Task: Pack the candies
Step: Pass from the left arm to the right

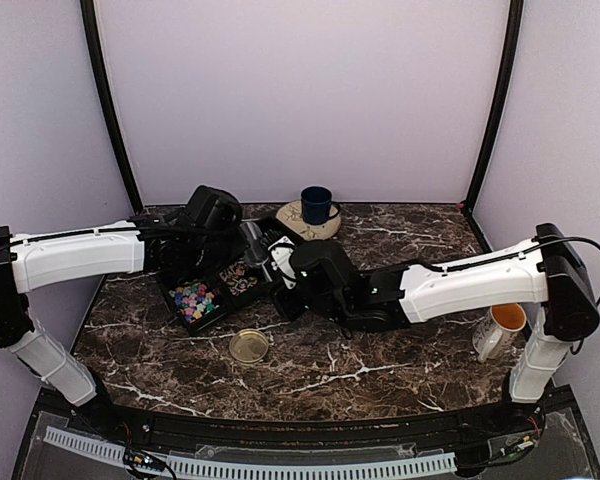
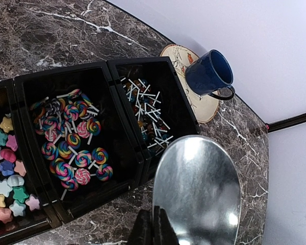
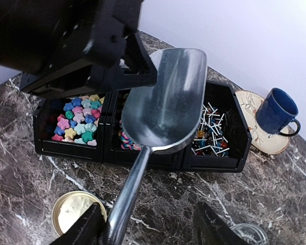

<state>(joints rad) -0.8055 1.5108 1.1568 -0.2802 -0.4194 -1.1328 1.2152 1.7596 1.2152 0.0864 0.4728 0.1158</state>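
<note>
The candies (image 2: 71, 148) all sit in the black tray (image 2: 112, 76) on the counter (image 2: 66, 30) (stars, swirly lollipops and stick ones, a compartment each). The left end effector (image 2: 153, 229) is clenched on the rim of a metal scoop (image 3: 168, 97) above the tray. The right end effector (image 3: 150, 227) is spread, with the scoop's handle between its fingers.

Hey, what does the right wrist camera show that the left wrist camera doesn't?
Only the right wrist: the gold lid and the long handle of the metal scoop. Only the left wrist: a black frame pole. Both: the black tray, its candies, the scoop's bowl, the blue mug on its coaster.
</note>
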